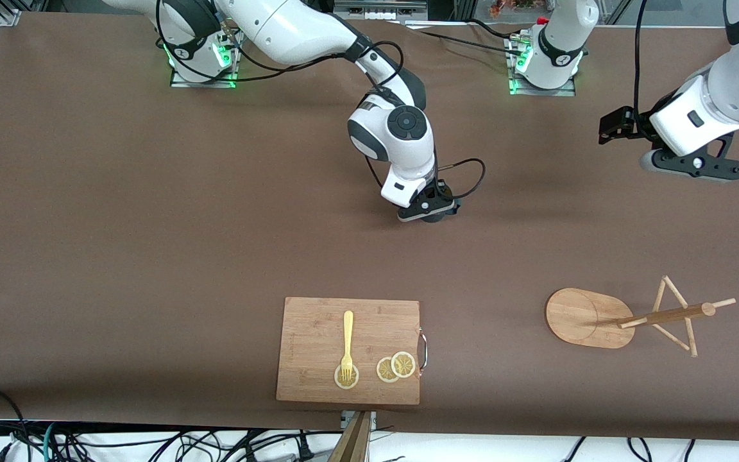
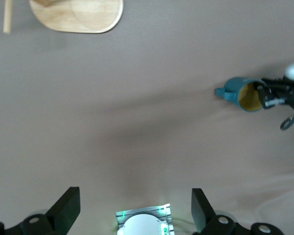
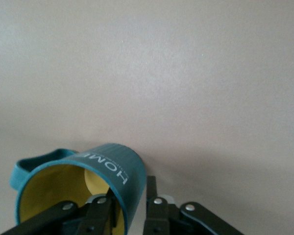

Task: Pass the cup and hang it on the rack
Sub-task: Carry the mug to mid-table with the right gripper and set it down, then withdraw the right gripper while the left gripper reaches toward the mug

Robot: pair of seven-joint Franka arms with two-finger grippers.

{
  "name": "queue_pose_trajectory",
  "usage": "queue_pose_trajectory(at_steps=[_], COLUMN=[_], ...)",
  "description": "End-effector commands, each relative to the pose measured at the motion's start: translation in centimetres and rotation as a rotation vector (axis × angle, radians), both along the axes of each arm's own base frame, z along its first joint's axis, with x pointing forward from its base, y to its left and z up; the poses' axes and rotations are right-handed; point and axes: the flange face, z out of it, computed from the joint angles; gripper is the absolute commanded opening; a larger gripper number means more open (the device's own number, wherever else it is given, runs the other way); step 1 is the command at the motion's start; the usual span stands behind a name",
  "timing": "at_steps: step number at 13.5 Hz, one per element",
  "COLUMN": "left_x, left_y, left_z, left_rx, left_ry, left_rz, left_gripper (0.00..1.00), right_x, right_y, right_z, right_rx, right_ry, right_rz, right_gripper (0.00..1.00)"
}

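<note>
The dark teal cup (image 3: 108, 164) with a yellowish inside is in my right gripper (image 3: 132, 196), one finger inside the rim and one outside, opening around its wall. In the front view this gripper (image 1: 432, 210) is low over the middle of the table and hides the cup. The left wrist view shows the cup (image 2: 245, 93) with its handle pointing away from the right gripper (image 2: 272, 95). My left gripper (image 1: 612, 127) is open and empty, held high over the left arm's end of the table (image 2: 135, 210). The bamboo rack (image 1: 591, 317) stands nearer the front camera, below the left gripper.
A wooden cutting board (image 1: 318, 333) lies at the table's front edge with a yellow fork (image 1: 348, 343) and lemon slices (image 1: 396, 367) on it. The rack's oval base also shows in the left wrist view (image 2: 83, 14). Cables hang along the front edge.
</note>
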Motion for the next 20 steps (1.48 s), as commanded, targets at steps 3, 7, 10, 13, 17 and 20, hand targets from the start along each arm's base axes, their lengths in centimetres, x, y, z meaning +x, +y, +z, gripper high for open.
queue_pose_trajectory(at_steps=[3, 7, 10, 13, 17, 20], left_x=[0.9, 1.7, 2.3, 2.6, 2.5, 2.0], left_y=[0.3, 1.3, 2.1, 4.5, 4.6, 5.3], left_z=[-0.4, -2.3, -4.6, -10.4, -17.8, -25.6], left_rx=[-0.098, -0.247, -0.371, -0.605, -0.773, -0.927], left_ry=[0.022, 0.032, -0.012, -0.085, -0.234, -0.393], left_rz=[-0.281, -0.349, -0.408, -0.530, -0.608, -0.657], left_gripper=[1.00, 1.00, 1.00, 1.00, 1.00, 1.00], right_x=[2.7, 8.2, 13.2, 16.6, 15.4, 11.4], right_y=[-1.3, -8.6, -18.1, -29.5, -43.4, -51.7], right_z=[7.5, 18.8, 25.2, 28.8, 32.7, 33.1], right_rx=[0.061, 0.079, 0.028, 0.031, -0.066, -0.091], right_ry=[-0.069, -0.101, -0.107, 0.026, 0.093, 0.135], right_rz=[-0.037, -0.149, -0.277, -0.241, -0.249, -0.208], right_gripper=[1.00, 1.00, 1.00, 1.00, 1.00, 1.00])
